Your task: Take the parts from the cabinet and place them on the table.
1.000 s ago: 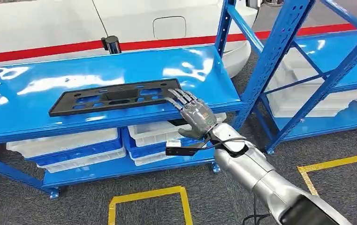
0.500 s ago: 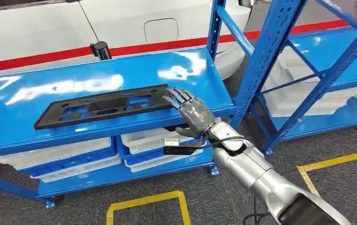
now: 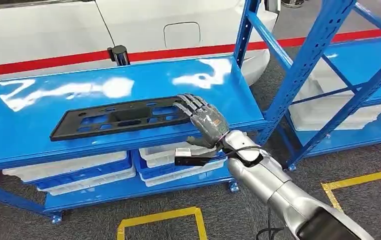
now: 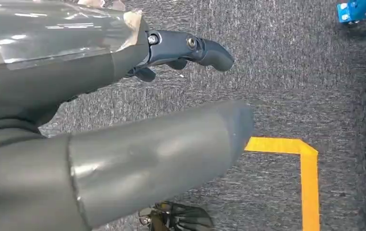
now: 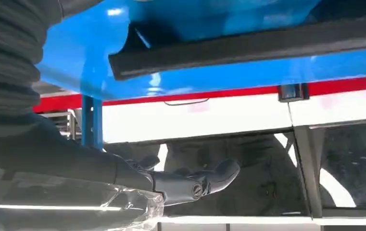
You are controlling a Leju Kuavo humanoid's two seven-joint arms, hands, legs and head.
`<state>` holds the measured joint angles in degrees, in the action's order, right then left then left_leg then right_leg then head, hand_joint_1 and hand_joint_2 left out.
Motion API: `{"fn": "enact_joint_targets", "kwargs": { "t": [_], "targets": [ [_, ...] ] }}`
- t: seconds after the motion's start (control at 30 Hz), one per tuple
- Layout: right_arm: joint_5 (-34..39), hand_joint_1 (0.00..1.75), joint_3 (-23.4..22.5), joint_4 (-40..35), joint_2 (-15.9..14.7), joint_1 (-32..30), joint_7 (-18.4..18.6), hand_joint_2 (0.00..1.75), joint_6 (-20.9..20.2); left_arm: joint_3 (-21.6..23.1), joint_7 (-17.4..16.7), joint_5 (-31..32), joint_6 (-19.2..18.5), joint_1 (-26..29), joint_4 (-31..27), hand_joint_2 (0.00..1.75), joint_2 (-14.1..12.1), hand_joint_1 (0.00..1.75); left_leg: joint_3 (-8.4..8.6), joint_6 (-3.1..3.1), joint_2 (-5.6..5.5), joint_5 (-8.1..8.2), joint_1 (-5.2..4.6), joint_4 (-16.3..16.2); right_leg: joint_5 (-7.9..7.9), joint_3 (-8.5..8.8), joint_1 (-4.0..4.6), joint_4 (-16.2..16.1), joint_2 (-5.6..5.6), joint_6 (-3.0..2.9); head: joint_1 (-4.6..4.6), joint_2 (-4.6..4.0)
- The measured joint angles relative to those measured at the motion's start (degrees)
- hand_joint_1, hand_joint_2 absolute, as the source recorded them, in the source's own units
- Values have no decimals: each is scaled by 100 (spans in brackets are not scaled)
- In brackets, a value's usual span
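The long flat black plastic panel with cut-outs [image 3: 123, 116] lies on the glossy blue metal shelf [image 3: 218, 85] of the cabinet, its long axis parallel to the shelf's front edge. The right hand [image 3: 204, 120] is open at its near end, fingers hovering clear above it and thumb below the edge; a closed grip cannot be confirmed. The left hand [image 4: 137, 139] hangs over carpet, holding nothing.

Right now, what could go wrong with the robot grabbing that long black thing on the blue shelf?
The right hand reaches just one end of the long flat black plastic part, so lifting from there could let the far end sag or swing. Dragged forward, the part could tip off the glossy blue metal shelf front edge onto the grey carpet floor.
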<state>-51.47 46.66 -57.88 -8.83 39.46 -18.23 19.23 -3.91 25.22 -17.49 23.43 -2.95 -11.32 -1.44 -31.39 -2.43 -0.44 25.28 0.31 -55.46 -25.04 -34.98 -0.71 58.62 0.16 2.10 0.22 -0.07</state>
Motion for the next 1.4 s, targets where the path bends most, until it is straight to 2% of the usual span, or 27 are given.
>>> {"fn": "enact_joint_targets", "kwargs": {
  "t": [0.03,0.13,0.23,0.33,0.37,0.4,0.43,0.5,0.53,0.57,0.67,0.7,0.73,0.77,0.83,0.87,0.9,0.93,1.0,1.03,1.07,1.17,1.2,1.27,1.33,1.37,1.4],
  "targets": [
    [0,0,-2,0,0,9,0,175,0,0,0,0,0,-4,2,0,-2,0,2,38,0,55,-43,-44,70,106,21,-240,-22,-62,-4,0],
    [-4,0,0,-2,17,10,0,175,0,0,-2,0,0,-6,2,0,-4,0,3,104,4,101,-30,-42,64,138,54,-247,-7,-170,-9,0],
    [0,0,-2,-9,35,26,0,175,0,4,0,7,-4,-7,0,0,-2,0,-59,208,24,289,2,-289,48,227,-36,-289,5,-279,-22,0],
    [-28,0,20,-9,129,19,-2,175,4,2,0,11,-7,-10,0,0,-15,0,-837,305,25,868,48,-1661,1,259,-20,-283,8,-340,-28,0],
    [-35,0,31,-9,164,8,0,175,4,2,0,13,-15,0,0,0,-13,0,-1047,314,26,881,56,-1925,-12,267,-18,-282,17,-350,-28,0],
    [-46,0,44,-9,197,3,0,175,6,2,0,20,-15,5,2,0,-7,0,-1088,313,26,736,65,-1867,-30,286,-17,-281,27,-341,-31,0],
    [-52,0,52,-9,227,2,0,175,7,2,2,22,-15,5,2,0,-4,0,-999,304,27,481,69,-1567,-53,315,-16,-282,35,-332,-28,0],
    [-85,0,55,-11,322,8,11,175,11,2,9,53,-15,0,2,0,-7,0,-517,239,27,-142,67,-494,-107,404,-13,-285,47,-301,-28,0],
    [-96,0,59,-15,367,10,24,175,15,2,9,55,-15,-2,2,0,-13,0,-334,190,23,-221,52,-112,-129,428,-8,-291,50,-285,-24,0],
    [-98,0,66,-20,405,15,26,175,20,2,11,57,-17,-9,2,0,-13,0,-317,170,29,-172,18,-101,-152,415,42,-286,56,-245,-24,0],
    [-103,0,92,-26,483,11,42,175,24,2,13,61,-22,-13,2,0,-13,0,-317,78,24,-137,-26,-96,-184,440,20,-324,54,-156,-31,0],
    [-109,0,92,-44,509,16,50,175,26,2,13,63,-24,-14,0,0,-11,0,-229,46,27,-175,4,-3,-214,434,66,-314,54,-119,-24,0],
    [-127,0,92,-50,518,19,74,175,28,2,13,63,-33,-11,0,0,0,0,-178,16,34,-174,17,43,-287,380,44,-151,29,-122,-13,0],
    [-138,0,94,-55,538,36,81,175,31,2,13,72,-35,-21,0,0,11,0,-161,-26,38,-165,18,50,-437,202,46,215,30,-160,-11,0],
    [-195,0,118,-55,583,-5,127,175,31,2,0,87,-39,-39,0,0,13,0,-140,-57,32,-123,9,48,-778,-392,29,1242,30,-199,-9,0],
    [-234,0,140,-52,601,-41,175,175,26,2,-19,92,-39,-44,0,0,13,0,-131,-56,23,-103,6,40,-841,-631,30,1599,29,-177,-2,0],
    [-251,0,155,-50,627,-77,203,175,24,4,-33,98,-37,-38,0,0,20,0,-108,-52,16,-80,3,39,-789,-715,29,1637,29,-141,-2,0],
    [-275,0,173,-50,673,-98,225,175,24,2,-37,109,-37,-34,0,0,28,0,-69,-37,8,-49,1,35,-614,-642,28,1382,27,-85,-2,0],
    [-306,0,199,-50,761,-96,254,175,13,4,-44,116,-37,-47,0,0,50,0,34,4,-1,35,1,14,-59,-160,19,272,17,11,-2,0],
    [-319,0,212,-48,798,-95,278,175,5,4,-48,116,-37,-49,0,0,54,0,53,33,-4,82,-3,-6,131,34,14,-186,-11,7,4,0],
    [-321,0,223,-44,829,-92,284,175,-11,4,-55,116,-37,-62,0,0,55,0,57,80,-7,140,-50,-46,114,111,39,-236,-17,-65,-7,0],
    [-330,0,249,-22,933,-95,295,175,-33,4,-68,122,-37,-75,0,0,52,0,76,163,4,188,-6,-29,69,99,70,-229,0,-204,-6,0],
    [-326,0,249,-20,962,-91,295,175,-35,4,-68,122,-37,-85,0,0,52,0,94,199,10,221,-4,-35,75,128,9,-260,9,-238,-9,0],
    [-328,0,249,-6,1045,-87,299,175,-48,7,-39,125,-37,-87,-2,0,66,0,-103,279,25,439,38,-455,52,200,-22,-274,13,-310,-33,0],
    [-330,0,251,22,1108,-97,302,175,-103,4,15,127,-9,-86,-2,0,59,0,-643,343,26,861,60,-1436,16,228,-8,-269,14,-358,-31,0],
    [-332,0,254,39,1126,-113,302,175,-111,4,35,129,0,-80,-2,0,59,0,-906,361,26,953,70,-1817,0,234,-1,-267,17,-377,-31,0],
    [-337,0,256,55,1141,-127,302,175,-111,4,53,131,9,-75,-2,0,59,0,-1043,366,27,896,81,-1926,-14,244,3,-267,25,-381,-31,0]
  ]
}}
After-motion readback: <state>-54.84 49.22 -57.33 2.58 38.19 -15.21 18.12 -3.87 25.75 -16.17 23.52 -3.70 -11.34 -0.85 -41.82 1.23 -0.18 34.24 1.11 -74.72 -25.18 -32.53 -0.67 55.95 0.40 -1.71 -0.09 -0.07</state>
